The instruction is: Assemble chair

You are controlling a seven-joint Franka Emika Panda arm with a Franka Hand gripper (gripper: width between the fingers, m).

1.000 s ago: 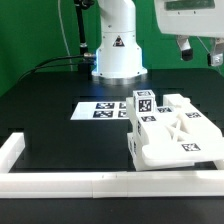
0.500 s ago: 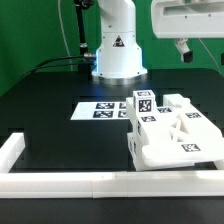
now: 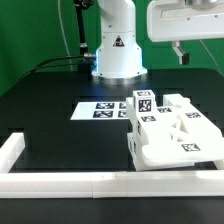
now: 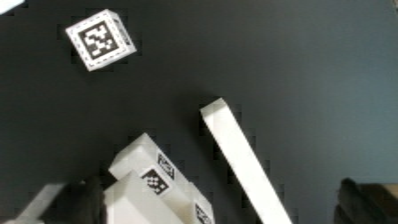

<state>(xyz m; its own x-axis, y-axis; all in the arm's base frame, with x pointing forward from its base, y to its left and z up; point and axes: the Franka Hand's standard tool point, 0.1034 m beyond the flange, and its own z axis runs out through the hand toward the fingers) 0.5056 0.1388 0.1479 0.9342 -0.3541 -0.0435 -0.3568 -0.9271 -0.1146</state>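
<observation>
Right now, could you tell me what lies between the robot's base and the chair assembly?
In the exterior view, the marker board lies flat on the black table between the base and the chair.

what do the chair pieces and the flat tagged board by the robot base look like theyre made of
The chair looks like matte white plastic: blocky, thick-walled, with no shine; possibly 3D-printed, though that cannot be confirmed. Its black-and-white tags look like flat printed stickers. The marker board looks like thin white card or sheet, lying flat, also dull.

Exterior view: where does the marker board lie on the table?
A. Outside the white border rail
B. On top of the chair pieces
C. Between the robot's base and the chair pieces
C: the marker board lies flat between the robot's base and the chair pieces.
</observation>
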